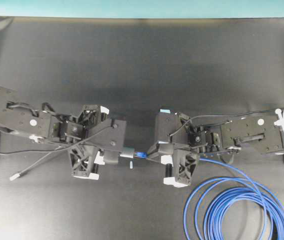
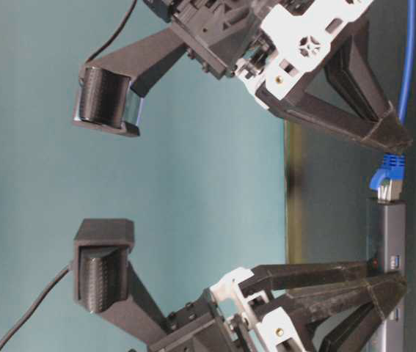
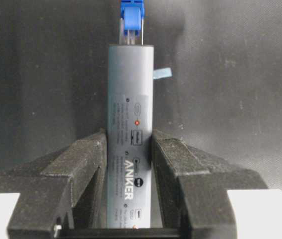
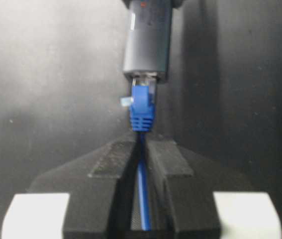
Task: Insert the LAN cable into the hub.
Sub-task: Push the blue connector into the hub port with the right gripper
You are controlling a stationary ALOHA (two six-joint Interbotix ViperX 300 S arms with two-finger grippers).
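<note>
The left gripper (image 3: 129,164) fingers are clasping the Anker hub (image 3: 130,119) while the right gripper (image 4: 141,154) fingers are pinching the LAN cable (image 4: 142,112), its plug lined up at the hub's end port.

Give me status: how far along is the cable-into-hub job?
Done: both pickups. The left gripper clamps the hub, and the right gripper is shut on the blue cable just behind its plug.
In hand: the plug's tip sits at the port on the hub's end, lined up with it; the blue boot is still outside.
Left: push it fully in; then release.
</note>
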